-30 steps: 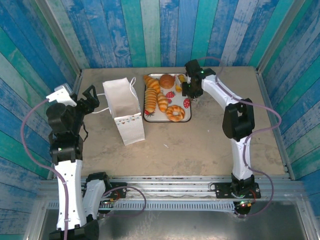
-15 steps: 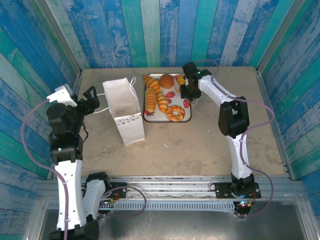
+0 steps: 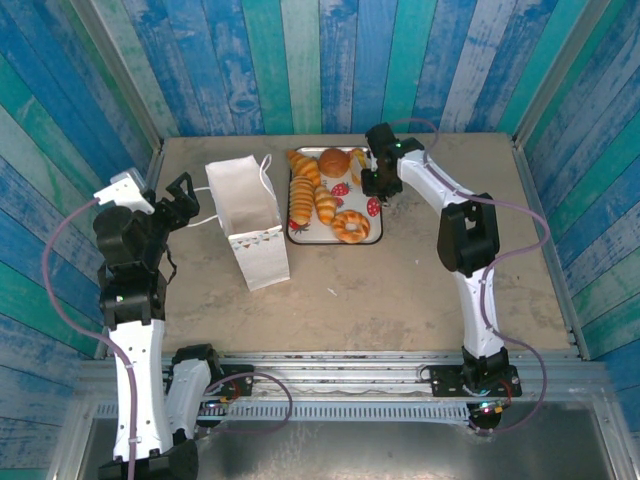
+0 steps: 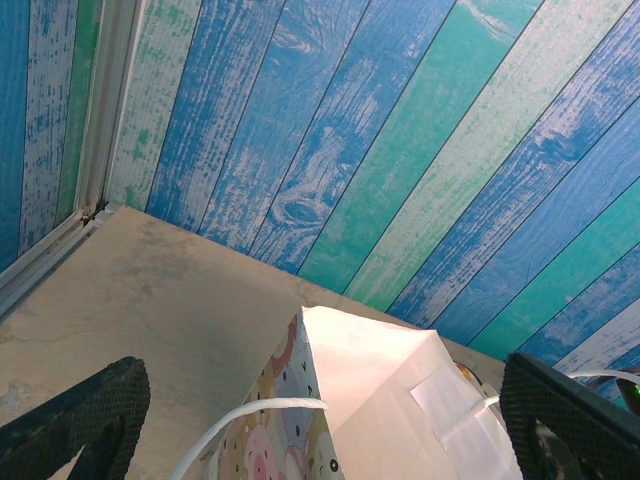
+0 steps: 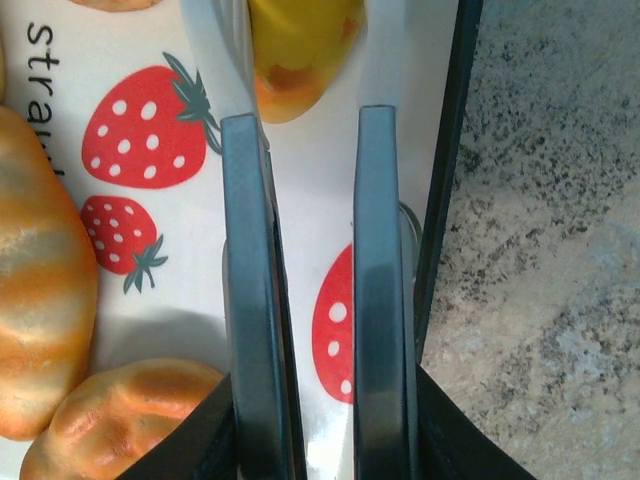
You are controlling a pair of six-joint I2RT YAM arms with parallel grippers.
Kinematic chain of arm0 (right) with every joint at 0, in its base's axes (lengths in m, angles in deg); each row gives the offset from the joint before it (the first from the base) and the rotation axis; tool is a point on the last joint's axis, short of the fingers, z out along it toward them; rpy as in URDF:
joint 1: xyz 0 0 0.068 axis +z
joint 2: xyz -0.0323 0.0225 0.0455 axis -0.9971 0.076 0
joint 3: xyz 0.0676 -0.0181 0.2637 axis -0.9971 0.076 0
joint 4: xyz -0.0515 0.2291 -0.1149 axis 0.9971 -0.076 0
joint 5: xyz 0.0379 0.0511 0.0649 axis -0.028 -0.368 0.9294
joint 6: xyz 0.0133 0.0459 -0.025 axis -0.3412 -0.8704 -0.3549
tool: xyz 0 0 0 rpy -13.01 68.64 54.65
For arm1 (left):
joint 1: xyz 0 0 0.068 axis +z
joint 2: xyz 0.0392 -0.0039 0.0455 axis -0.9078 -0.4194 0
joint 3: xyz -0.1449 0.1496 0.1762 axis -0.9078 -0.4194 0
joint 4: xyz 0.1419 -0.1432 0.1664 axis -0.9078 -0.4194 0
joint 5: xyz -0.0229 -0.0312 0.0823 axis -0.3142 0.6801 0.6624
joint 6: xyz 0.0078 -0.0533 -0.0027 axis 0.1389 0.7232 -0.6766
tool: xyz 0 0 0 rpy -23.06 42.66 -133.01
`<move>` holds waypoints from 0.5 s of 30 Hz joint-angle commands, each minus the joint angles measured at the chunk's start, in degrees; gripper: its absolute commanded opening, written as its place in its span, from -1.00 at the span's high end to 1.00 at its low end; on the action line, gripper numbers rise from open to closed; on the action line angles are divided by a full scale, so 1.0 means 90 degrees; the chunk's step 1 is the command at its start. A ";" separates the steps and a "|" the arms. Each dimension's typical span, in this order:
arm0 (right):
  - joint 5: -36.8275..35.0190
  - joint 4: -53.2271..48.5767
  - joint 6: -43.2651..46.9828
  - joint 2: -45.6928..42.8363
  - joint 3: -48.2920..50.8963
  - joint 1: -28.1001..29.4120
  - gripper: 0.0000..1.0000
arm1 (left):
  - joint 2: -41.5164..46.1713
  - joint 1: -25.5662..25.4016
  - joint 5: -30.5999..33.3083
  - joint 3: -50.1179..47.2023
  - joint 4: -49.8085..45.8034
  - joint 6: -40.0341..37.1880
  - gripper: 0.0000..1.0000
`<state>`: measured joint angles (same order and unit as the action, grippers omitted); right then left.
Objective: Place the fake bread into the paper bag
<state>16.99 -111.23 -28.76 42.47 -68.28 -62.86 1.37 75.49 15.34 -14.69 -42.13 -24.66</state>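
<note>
The fake bread lies on a strawberry-print tray (image 3: pixel 297 238): croissants (image 3: pixel 304 168), a round brown bun (image 3: pixel 334 160), a ring doughnut (image 3: pixel 351 226) and a yellow-orange piece (image 3: pixel 357 155). My right gripper (image 3: pixel 368 172) reaches down over the tray's far right corner. In the right wrist view its fingers (image 5: pixel 250 300) stand close together, with the yellow-orange piece (image 5: pixel 300 50) between the tips of the right gripper (image 5: pixel 305 120). The white paper bag (image 3: pixel 248 215) lies left of the tray. My left gripper (image 3: pixel 180 200) hovers wide open beside it.
Blue and green plank walls (image 3: pixel 320 60) close in the table on three sides. The tray's dark right rim (image 5: pixel 445 200) runs just right of my right fingers, with bare speckled tabletop (image 5: pixel 550 250) beyond. Open tabletop (image 3: pixel 400 290) lies in front of the tray and bag.
The right gripper lowered slightly over the tray, then its jaws narrowed around the yellow-orange piece. The left arm and the bag stayed still.
</note>
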 commanded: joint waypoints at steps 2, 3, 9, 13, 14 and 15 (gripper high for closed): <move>-0.0046 0.0132 0.0003 -0.0718 0.0371 -0.0022 0.62 | -0.0001 0.0029 0.0035 0.0238 -0.0096 0.0019 -0.88; -0.0052 0.0188 -0.0020 -0.0817 0.0461 -0.0017 0.63 | -0.0009 0.0029 0.0045 0.0264 -0.0106 0.0020 -0.88; -0.0024 0.0597 -0.0084 -0.1663 0.1316 0.0007 0.66 | -0.0021 0.0029 0.0054 0.0328 -0.0070 0.0033 -0.88; 0.0026 0.0770 -0.0123 -0.2343 0.1879 0.0045 0.69 | -0.0168 0.0029 -0.0107 0.0565 -0.0188 -0.0214 -0.92; 0.0019 0.0808 -0.0124 -0.2543 0.2028 0.0064 0.69 | -0.0268 0.0026 -0.0175 0.0690 -0.0298 -0.0303 -0.94; 0.0017 0.0846 -0.0142 -0.2709 0.2156 0.0082 0.68 | -0.0371 0.0030 -0.0245 0.0785 -0.0409 -0.0379 -0.96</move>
<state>17.23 -106.35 -29.46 22.82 -50.68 -62.55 -0.62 75.49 14.97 -10.69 -43.84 -25.55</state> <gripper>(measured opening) 0.291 0.974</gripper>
